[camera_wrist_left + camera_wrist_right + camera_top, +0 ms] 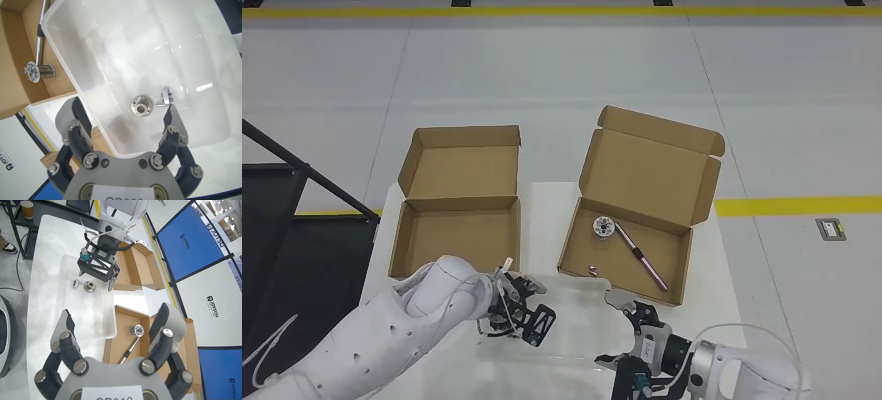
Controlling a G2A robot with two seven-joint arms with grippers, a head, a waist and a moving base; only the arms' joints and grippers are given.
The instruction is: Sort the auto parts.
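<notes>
Both arms' jaws gape empty over the white table (47,226), the clear tray (79,62) with its flange (141,103) just under the left jaws, blue panels (189,243) beyond.

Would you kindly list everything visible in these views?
Table: one, white, under everything.
Clear bin: one, transparent, table's near side.
Flange: one, silver, in the bin.
Bracket: one, silver, beside the flange.
Cardboard boxes: two, brown, open, behind the bin: left box, right box.
Splined hub: one, silver, in right box.
Rod: one, silver, beside the hub.
Small part: one, unidentifiable, right box's near corner.
Paper cup: one, brown, on black stand beside table.
Left hand: one, grey-black, open, above the flange.
Right hand: one, grey-black, open, by bin's right end.
</notes>
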